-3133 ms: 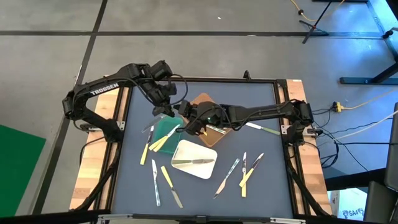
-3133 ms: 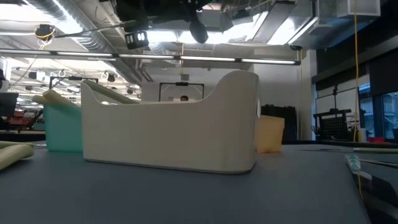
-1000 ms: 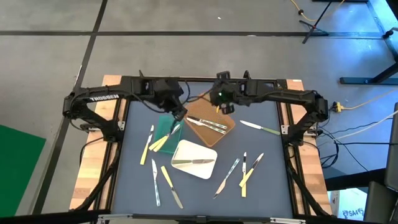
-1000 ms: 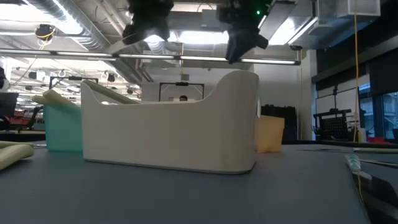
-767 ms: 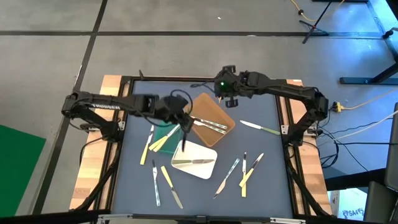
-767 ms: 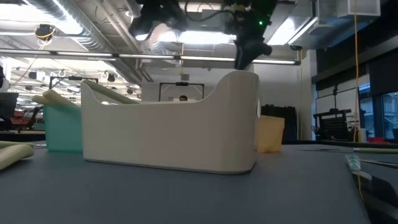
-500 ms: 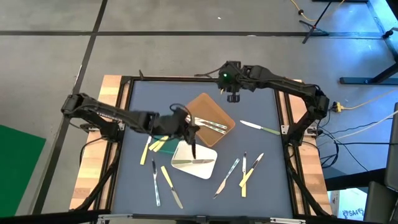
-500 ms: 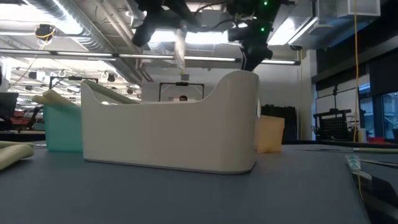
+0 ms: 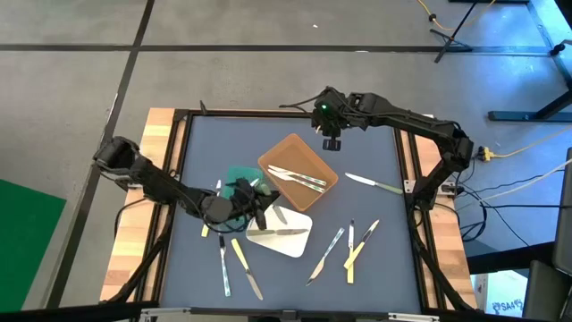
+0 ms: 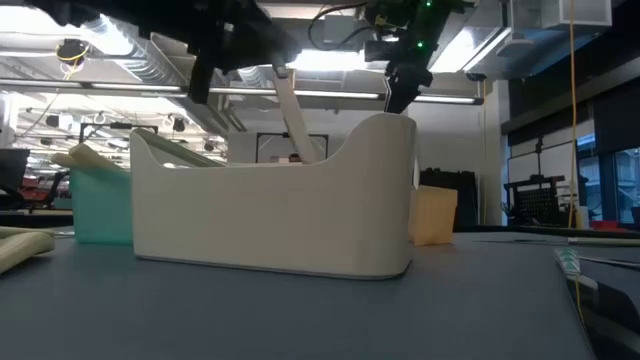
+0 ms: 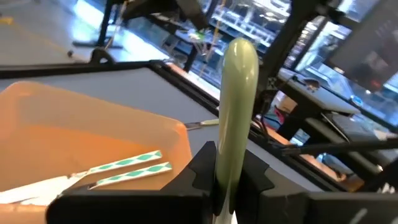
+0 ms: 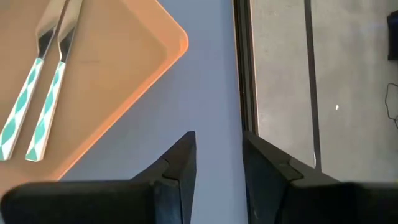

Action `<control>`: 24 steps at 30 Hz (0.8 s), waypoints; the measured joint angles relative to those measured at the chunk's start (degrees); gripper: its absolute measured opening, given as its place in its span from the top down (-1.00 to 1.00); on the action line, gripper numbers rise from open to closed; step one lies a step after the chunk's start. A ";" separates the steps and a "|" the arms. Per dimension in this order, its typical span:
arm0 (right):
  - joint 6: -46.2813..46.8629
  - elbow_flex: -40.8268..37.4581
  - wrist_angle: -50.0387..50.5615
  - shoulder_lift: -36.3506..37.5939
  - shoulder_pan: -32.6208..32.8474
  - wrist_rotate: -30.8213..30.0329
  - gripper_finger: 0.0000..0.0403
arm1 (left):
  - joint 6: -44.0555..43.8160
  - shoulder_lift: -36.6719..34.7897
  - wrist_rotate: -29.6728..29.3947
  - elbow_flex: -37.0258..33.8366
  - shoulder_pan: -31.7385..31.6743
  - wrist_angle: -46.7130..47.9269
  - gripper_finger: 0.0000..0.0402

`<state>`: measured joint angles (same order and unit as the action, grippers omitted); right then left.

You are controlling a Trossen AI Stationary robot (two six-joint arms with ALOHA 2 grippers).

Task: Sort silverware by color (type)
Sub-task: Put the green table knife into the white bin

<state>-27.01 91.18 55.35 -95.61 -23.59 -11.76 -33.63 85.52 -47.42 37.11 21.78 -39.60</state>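
So from the high view the left gripper (image 9: 259, 213) has swung off the green tray (image 9: 234, 178) and now sits over the far-left corner of the white tray (image 9: 299, 240), which already has one piece lying in it; half a second back it was a bit farther up, beside the brown tray (image 9: 323, 173). The right gripper (image 9: 332, 141) is parked near the far edge of the bench (image 9: 375, 268), beyond the brown tray, and has moved back from over it. Low view: a knife blade hangs tilted above the white tray's wall. Left wrist view: the left gripper is clenched on the knife's pale green handle, standing upright between its fingers (image 11: 200, 169). Right wrist view: fingers (image 12: 181, 160) parted, holding nothing. Looks like a drop into the white tray is coming, though several loose utensils (image 9: 239, 253) are left on the bench.
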 joint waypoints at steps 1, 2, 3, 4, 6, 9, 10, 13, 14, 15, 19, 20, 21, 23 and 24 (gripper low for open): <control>-0.01 0.00 -0.03 0.00 0.00 0.04 0.43 | 1.55 0.89 -0.01 -0.14 0.21 -1.46 0.89; 0.03 0.00 -0.11 0.00 0.00 0.03 0.43 | 3.07 1.99 -0.03 -0.16 0.37 -3.07 0.89; 0.17 0.00 -0.25 0.00 0.00 0.03 0.43 | 4.24 3.17 0.15 -0.16 0.37 -4.94 0.89; 0.38 0.00 -0.36 0.00 0.00 0.02 0.43 | 5.55 4.29 0.13 -0.16 0.32 -6.65 0.89; 1.12 0.00 -0.91 0.00 0.00 0.02 0.43 | 7.53 6.49 0.07 -0.16 0.17 -10.94 0.89; 1.39 0.00 -1.99 0.00 0.00 0.45 0.43 | 8.75 9.81 0.09 -0.16 -0.05 -15.47 0.89; 1.39 0.00 -2.15 0.00 0.00 0.49 0.43 | 8.69 10.86 0.08 -0.16 -0.12 -16.58 0.88; 1.39 0.00 -2.88 0.00 0.00 0.58 0.43 | 8.48 13.94 0.14 -0.16 -0.48 -20.42 0.88; 1.39 0.00 -3.06 0.00 0.00 0.65 0.43 | 8.48 14.91 0.11 -0.16 -0.54 -21.60 0.88; 1.39 0.00 -3.22 0.00 0.00 0.83 0.43 | 8.48 15.91 0.13 -0.16 -0.70 -22.74 0.89; 1.36 0.00 -3.34 0.00 -0.02 1.09 0.43 | 8.57 18.33 2.11 -0.07 -1.55 -26.04 0.88; 1.34 0.00 -3.39 0.00 -0.02 1.10 0.43 | 8.59 18.67 2.93 0.14 -1.88 -26.22 0.87; 1.34 0.00 -3.45 0.00 -0.02 1.11 0.43 | 8.60 18.92 3.69 0.27 -2.22 -26.16 0.87; 1.34 0.00 -3.57 0.00 -0.02 1.20 0.43 | 8.60 19.32 5.27 0.46 -2.87 -25.90 0.86; 1.34 0.00 -3.71 0.00 -0.02 1.22 0.43 | 8.59 19.34 6.33 0.57 -3.20 -25.85 0.86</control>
<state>-25.67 91.18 51.64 -95.61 -23.62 -10.55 -25.04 104.86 -41.09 37.68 18.59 -65.46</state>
